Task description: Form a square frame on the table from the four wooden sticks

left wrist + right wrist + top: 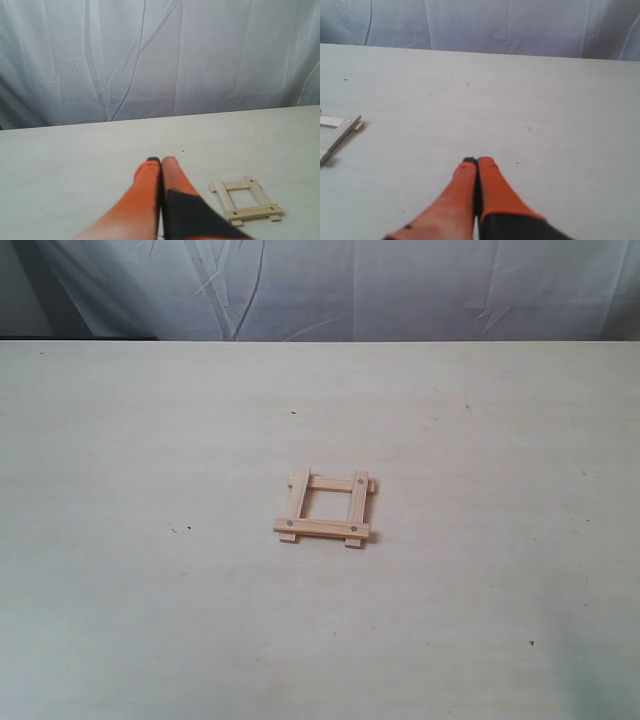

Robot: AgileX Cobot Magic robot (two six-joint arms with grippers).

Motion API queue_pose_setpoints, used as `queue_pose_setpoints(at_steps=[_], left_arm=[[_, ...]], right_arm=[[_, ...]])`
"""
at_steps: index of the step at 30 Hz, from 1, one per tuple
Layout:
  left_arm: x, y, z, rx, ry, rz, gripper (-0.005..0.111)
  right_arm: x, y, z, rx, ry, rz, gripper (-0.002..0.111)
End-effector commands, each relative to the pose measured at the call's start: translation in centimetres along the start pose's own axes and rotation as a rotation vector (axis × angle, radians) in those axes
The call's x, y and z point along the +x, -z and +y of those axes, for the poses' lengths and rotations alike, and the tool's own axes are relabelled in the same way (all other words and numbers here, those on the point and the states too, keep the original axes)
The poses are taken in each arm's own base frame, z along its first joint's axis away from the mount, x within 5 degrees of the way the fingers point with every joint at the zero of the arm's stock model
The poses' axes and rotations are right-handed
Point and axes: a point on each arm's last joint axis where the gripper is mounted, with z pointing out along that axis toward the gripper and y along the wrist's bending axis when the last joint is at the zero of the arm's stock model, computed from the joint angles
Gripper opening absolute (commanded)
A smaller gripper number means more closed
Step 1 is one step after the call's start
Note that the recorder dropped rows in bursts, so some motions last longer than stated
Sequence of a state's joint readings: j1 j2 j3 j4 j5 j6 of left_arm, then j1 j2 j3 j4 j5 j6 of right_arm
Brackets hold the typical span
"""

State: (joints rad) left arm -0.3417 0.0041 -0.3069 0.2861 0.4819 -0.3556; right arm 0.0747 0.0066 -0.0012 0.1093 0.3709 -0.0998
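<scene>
The four wooden sticks lie as a small square frame (325, 507) near the middle of the table (150, 620), ends overlapping and slightly protruding, dark holes showing near the front corners. The frame (246, 199) also shows in the left wrist view, off to one side of my left gripper (161, 161), which is shut with nothing between its orange fingers. In the right wrist view one corner of the frame (337, 132) sits at the picture's edge, well apart from my right gripper (477, 161), also shut and holding nothing. Neither gripper appears in the exterior view.
A wrinkled white-grey cloth (350, 290) hangs behind the table's far edge. A few tiny dark specks (188, 529) dot the pale surface.
</scene>
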Motion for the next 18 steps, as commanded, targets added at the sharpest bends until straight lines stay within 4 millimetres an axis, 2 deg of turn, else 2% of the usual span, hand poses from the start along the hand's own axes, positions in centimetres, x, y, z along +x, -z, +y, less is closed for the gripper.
queue_pose_setpoints(at_steps=[1, 18], left_arm=[[-0.01, 0.02, -0.01, 0.002, -0.002, -0.012, 0.000], [-0.01, 0.02, -0.01, 0.002, -0.002, -0.012, 0.000]], right_arm=[[-0.01, 0.03, -0.05, 0.007, -0.025, -0.008, 0.000], [-0.01, 0.03, -0.04, 0.006, -0.049, -0.008, 0.000]])
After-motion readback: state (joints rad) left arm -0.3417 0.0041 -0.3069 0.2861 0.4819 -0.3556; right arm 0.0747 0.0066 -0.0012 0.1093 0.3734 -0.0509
